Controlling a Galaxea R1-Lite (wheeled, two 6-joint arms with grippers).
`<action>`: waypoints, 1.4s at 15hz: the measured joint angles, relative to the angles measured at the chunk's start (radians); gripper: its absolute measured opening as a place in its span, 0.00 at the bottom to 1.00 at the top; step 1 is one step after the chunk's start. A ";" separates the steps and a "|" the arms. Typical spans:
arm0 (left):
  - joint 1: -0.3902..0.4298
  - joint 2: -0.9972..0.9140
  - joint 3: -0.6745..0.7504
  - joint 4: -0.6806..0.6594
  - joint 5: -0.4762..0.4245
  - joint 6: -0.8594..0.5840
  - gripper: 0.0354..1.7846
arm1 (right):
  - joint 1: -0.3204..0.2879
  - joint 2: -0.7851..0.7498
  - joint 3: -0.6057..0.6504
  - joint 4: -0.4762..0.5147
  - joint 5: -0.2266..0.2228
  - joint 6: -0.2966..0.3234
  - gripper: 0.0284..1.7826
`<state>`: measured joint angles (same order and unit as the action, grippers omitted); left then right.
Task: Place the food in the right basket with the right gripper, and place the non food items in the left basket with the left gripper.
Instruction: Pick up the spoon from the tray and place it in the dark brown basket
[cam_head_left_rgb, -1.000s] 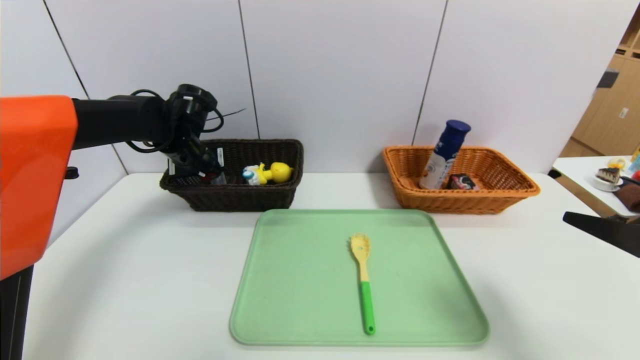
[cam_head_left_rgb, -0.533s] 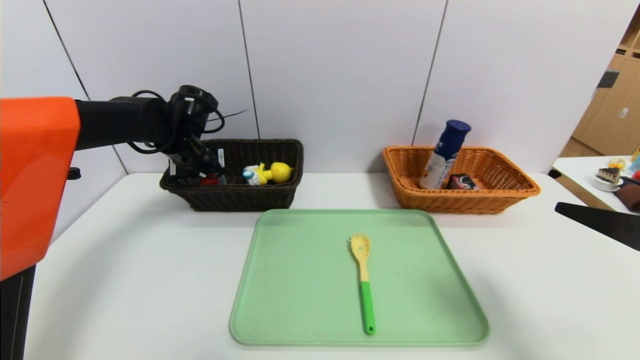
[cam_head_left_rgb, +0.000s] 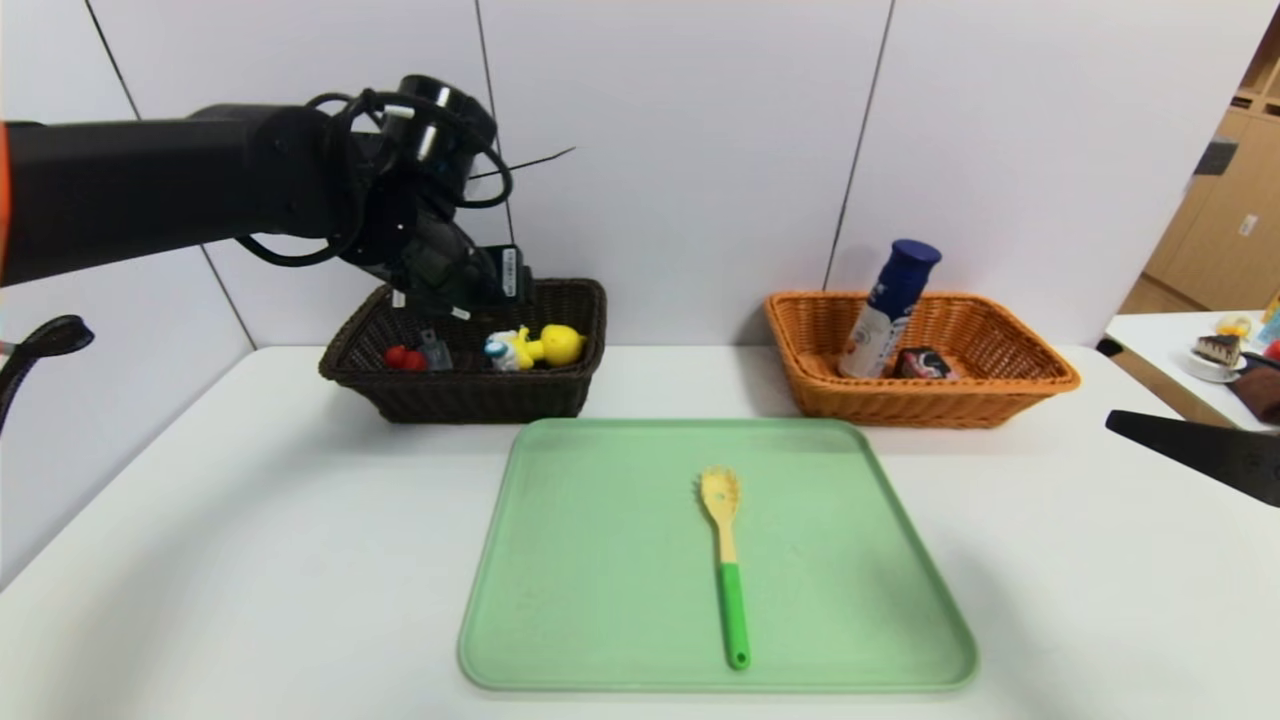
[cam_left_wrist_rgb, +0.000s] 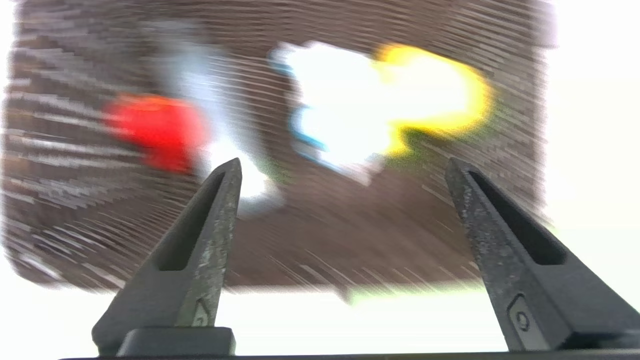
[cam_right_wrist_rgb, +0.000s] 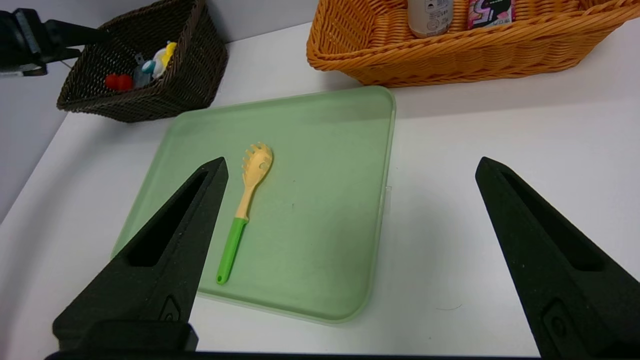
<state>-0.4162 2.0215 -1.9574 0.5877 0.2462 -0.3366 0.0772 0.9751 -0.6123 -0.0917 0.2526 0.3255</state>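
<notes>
The left end effector (cam_left_wrist_rgb: 340, 165) hangs above the dark brown woven wicker basket (cam_head_left_rgb: 470, 390), arm stretched out level, its fingers spread wide and empty.

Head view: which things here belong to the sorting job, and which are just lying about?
Job: pasta fork, green tray, dark basket, orange basket, bottle, carton, yellow duck toy, red duck, grey case, left gripper.
Bystander: cake.

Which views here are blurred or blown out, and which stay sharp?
Left wrist view: heavy motion smear over the dark brown basket, the yellow duck toy washed out, only the fingers crisp. Head and right wrist views: sharp, the pasta fork clearly outlined.
</notes>
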 joint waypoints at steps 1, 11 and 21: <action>-0.066 -0.030 0.000 0.041 0.006 -0.004 0.83 | 0.000 0.002 -0.002 0.003 0.000 0.000 0.96; -0.520 0.011 0.001 0.305 0.176 -0.368 0.92 | 0.001 0.004 0.045 0.006 0.000 -0.006 0.96; -0.634 0.185 -0.003 0.266 0.185 -0.466 0.94 | 0.000 0.001 0.122 -0.004 0.003 -0.011 0.96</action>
<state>-1.0500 2.2066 -1.9604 0.8534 0.4315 -0.8023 0.0774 0.9764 -0.4900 -0.0962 0.2557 0.3149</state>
